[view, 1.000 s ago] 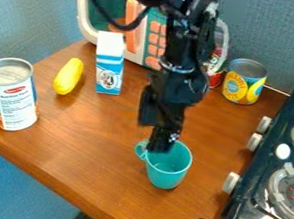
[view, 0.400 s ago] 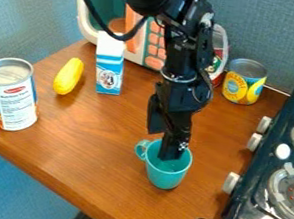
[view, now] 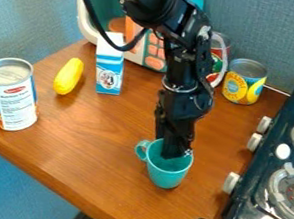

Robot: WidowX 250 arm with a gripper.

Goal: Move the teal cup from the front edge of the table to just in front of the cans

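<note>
While the bench carries the upright teal cup | tool inside its mouth, wide or narrow I cannot tell | step: likely setting a grasp | next: probably needs a sure pinch on the rim

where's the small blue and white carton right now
In the camera view, the small blue and white carton stands upper left, just right of the yellow squash-shaped toy.

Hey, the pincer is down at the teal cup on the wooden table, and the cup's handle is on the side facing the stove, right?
Not quite: the camera view shows the handle on the side away from the stove. The pincer is indeed down at the teal cup.
</note>
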